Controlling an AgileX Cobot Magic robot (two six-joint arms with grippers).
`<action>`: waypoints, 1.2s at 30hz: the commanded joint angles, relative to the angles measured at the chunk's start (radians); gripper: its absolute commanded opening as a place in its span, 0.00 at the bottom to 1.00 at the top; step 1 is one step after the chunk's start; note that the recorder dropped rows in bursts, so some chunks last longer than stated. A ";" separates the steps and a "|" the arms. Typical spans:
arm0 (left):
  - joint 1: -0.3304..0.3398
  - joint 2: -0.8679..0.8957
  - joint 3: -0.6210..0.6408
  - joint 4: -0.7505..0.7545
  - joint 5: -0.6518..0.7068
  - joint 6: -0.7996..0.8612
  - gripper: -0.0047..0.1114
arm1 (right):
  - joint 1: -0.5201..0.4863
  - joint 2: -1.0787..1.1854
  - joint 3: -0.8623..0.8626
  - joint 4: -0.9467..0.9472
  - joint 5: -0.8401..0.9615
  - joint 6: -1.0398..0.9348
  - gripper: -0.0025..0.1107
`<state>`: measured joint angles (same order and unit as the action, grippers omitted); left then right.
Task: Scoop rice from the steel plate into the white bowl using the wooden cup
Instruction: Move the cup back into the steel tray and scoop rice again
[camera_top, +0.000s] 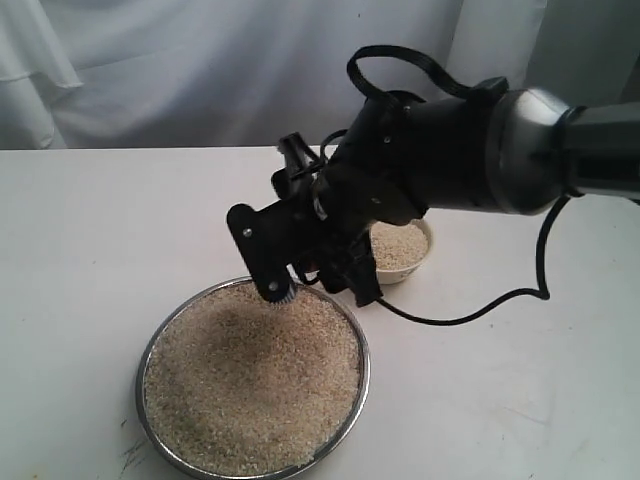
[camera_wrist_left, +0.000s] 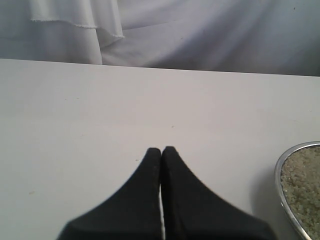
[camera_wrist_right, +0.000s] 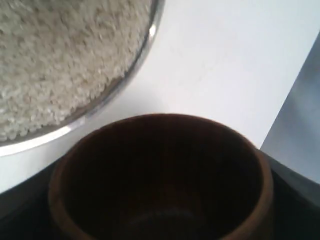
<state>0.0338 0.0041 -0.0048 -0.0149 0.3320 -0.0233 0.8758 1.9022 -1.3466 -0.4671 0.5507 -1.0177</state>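
Grip on the wooden cup (camera_wrist_right: 160, 175) — right gripper (camera_top: 318, 282) spread wide yet clamped around it.
Its jaws sit on either side of the cup, whose dark inside looks empty. The steel plate (camera_top: 152, 350), heaped with rice (camera_top: 250, 380), lies just below this gripper, its rim under the cup. The white bowl (camera_top: 422, 262), partly filled with grains, stands just beside the gripper, on the side away from the plate. Left gripper (camera_wrist_left: 161, 150) — fingertips pressed together, holding nothing.

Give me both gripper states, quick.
Left gripper: shut, holding nothing.
Right gripper: closed on the wooden cup.
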 joint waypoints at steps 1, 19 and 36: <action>-0.003 -0.004 0.005 0.001 -0.013 0.000 0.04 | 0.033 -0.002 0.002 0.048 -0.108 -0.118 0.02; -0.003 -0.004 0.005 0.001 -0.013 0.000 0.04 | 0.195 0.242 -0.110 -0.700 -0.202 0.157 0.02; -0.003 -0.004 0.005 0.001 -0.013 0.000 0.04 | 0.221 0.290 -0.080 -0.849 -0.287 0.152 0.02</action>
<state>0.0338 0.0041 -0.0048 -0.0149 0.3320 -0.0233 1.0945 2.1967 -1.4432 -1.3074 0.2892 -0.8584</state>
